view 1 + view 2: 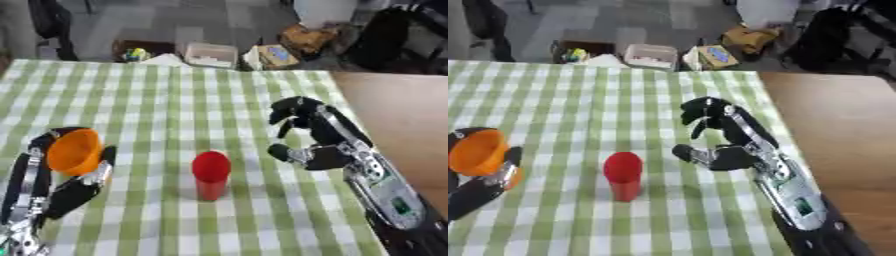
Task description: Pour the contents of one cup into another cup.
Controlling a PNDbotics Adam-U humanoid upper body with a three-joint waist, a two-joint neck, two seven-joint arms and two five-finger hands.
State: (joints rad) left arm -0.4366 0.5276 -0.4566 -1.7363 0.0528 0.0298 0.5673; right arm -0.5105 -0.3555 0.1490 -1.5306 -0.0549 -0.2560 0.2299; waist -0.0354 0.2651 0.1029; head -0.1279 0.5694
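Observation:
A red cup stands upright on the green-and-white checked cloth, near the middle front. An orange cup is held up at the left, its mouth turned toward me, with my left hand shut on it. My right hand hovers just right of the red cup, apart from it, thumb and fingers spread and holding nothing. What the orange cup contains cannot be made out.
The checked cloth ends at the right against bare brown tabletop. Beyond the far edge, on the floor, lie boxes, a bag and a dark chair.

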